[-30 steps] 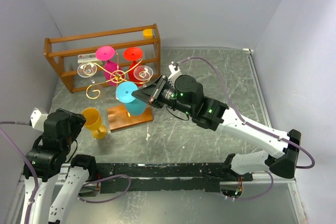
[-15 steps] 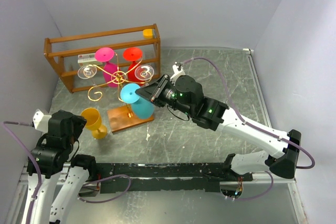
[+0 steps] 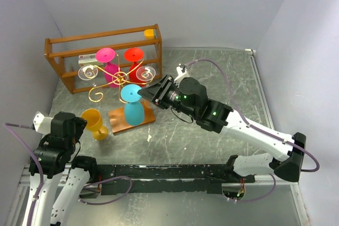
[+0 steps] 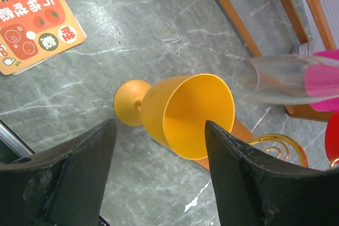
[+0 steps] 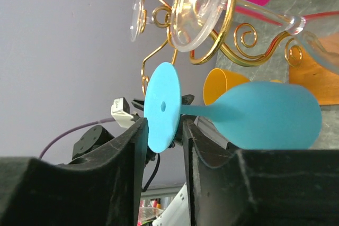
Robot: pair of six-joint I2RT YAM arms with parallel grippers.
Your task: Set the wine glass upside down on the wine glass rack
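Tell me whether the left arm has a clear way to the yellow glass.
Probably yes. The yellow glass sits right ahead of the open left claw, framed by its fingers, with nothing in between; only the rack's wooden base lies close behind it.

- This is a robot lab cell, not a home. My left arm [image 3: 53,154] and right arm [image 3: 249,130] are bolted to a black rail [image 3: 175,172] at the near edge of a grey marbled table [image 3: 228,83].
- Plain pale walls [image 3: 185,3] box the table in on three sides.
- Purple cables [image 3: 209,66] trail loose off both arms.
- What stands here looks staged: a wine glass rack [image 3: 119,75] hung with bright coloured glasses [image 3: 132,112], a wooden crate [image 3: 55,64] and a spiral notebook [image 4: 37,25].
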